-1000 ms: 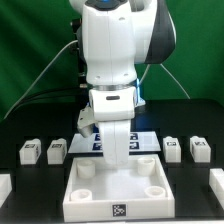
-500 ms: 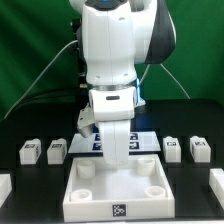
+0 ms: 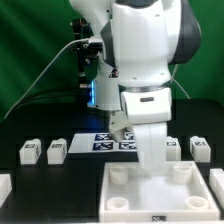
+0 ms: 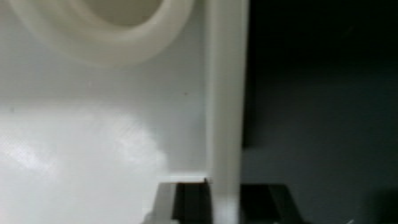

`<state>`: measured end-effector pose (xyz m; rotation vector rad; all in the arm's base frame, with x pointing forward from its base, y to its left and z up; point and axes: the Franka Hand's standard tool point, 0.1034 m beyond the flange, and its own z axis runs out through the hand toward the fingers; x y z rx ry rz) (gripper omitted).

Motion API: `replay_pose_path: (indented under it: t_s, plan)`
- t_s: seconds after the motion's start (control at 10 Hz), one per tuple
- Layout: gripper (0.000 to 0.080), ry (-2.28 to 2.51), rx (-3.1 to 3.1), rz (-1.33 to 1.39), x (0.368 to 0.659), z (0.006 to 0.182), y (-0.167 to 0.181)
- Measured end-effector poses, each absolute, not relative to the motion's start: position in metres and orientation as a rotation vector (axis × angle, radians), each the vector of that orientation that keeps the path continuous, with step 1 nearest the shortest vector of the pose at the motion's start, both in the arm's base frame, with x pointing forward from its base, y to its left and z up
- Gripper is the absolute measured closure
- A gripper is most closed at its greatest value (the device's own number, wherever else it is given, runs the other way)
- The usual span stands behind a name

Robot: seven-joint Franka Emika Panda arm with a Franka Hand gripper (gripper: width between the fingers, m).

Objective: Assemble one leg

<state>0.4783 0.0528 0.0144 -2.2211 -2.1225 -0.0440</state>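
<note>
Each leg (image 3: 57, 150) lies loose on the table, in a row flanking the marker board (image 3: 110, 142), beyond the tray (image 3: 128, 208). Our gripper (image 4: 222, 205) clamps the tray's far wall — a positioning step, we judge. Next we must release it and fetch a leg.
</note>
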Motion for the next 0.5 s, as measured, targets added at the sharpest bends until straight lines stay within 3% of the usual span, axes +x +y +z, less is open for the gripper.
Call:
replay_pose_path:
  t_s: [0.5]
  plan:
    - [0.0739, -2.150, -2.184, -0.060, 0.4966, 0.0144, 0.0700]
